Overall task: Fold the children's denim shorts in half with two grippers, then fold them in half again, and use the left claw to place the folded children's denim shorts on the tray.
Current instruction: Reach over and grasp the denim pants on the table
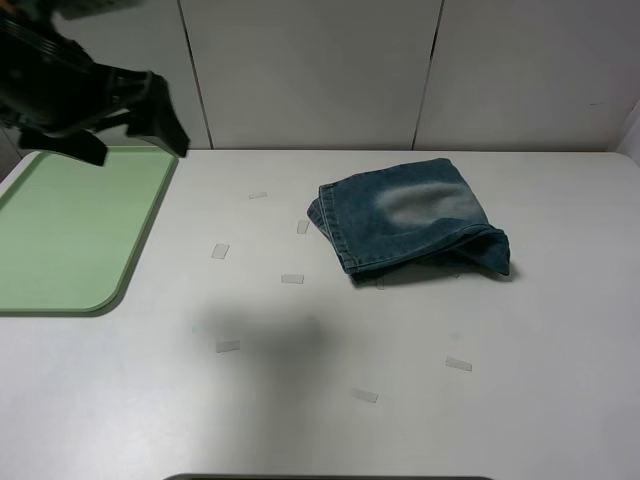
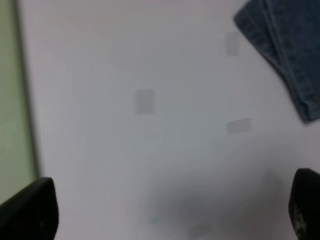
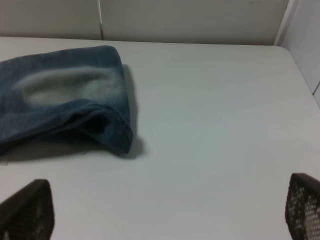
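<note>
The tray [image 1: 60, 240] lies left. The left claw [image 2: 167, 212] hovers nearby, fingers wide apart, empty. The children's denim shorts [image 1: 410, 215] lie folded on the tabletop [image 1: 300, 350]. Pinch all layers together. The right gripper [image 3: 165, 212] is equally open and empty.

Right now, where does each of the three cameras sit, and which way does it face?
Exterior high: mounted high, looks down at table, tray, shorts; left arm shows.
Left wrist: sits behind left gripper, which is open; looks down at tray edge and shorts corner.
Right wrist: sits low behind right gripper, which is open; faces shorts and back wall.
Shared: all three see the shorts.
</note>
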You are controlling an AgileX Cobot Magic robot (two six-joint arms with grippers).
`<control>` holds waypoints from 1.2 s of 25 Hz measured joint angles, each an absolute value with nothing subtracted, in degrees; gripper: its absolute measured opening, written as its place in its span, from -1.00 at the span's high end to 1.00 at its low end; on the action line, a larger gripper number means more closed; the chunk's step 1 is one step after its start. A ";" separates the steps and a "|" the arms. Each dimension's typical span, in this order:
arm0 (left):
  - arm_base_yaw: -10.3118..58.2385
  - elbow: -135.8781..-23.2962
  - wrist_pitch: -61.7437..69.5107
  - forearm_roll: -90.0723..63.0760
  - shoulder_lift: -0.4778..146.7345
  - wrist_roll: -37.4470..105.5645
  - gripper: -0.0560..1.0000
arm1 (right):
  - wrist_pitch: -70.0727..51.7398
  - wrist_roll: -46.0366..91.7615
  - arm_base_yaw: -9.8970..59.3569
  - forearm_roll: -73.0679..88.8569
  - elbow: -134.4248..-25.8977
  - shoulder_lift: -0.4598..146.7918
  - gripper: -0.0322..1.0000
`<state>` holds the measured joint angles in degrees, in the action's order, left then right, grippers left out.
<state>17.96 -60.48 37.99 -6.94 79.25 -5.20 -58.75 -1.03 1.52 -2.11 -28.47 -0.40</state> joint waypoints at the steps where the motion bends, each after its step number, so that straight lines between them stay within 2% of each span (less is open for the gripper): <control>1: 20.12 -61.00 36.66 -6.94 81.49 -6.23 -0.83 | -58.75 -1.03 1.52 -2.11 -28.47 -0.40 -0.41; 8: 33.33 -68.75 31.53 -7.07 99.06 -11.96 -0.83 | -58.75 -1.03 1.52 -2.11 -28.47 -0.40 -0.41; 10: 35.01 -71.52 31.47 -7.07 102.96 -13.13 -0.83 | -58.75 -1.03 1.52 -2.11 -28.47 -0.40 -0.41; 18: 36.28 -81.48 31.47 -6.72 115.13 -17.56 -0.83 | -58.75 -1.03 1.52 -2.11 -28.47 -0.40 -0.41; 23: 37.65 -88.47 29.91 -6.65 123.93 -19.21 -0.97 | -58.75 -1.03 1.52 -2.11 -28.47 -0.40 -0.41; 30: 38.96 -97.34 29.70 -6.49 132.27 -23.12 -0.98 | -58.75 -1.03 1.52 -2.11 -28.47 -0.40 -0.41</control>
<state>38.96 -97.34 29.70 -6.49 132.27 -23.12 -58.75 -1.03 1.52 -2.11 -28.47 -0.40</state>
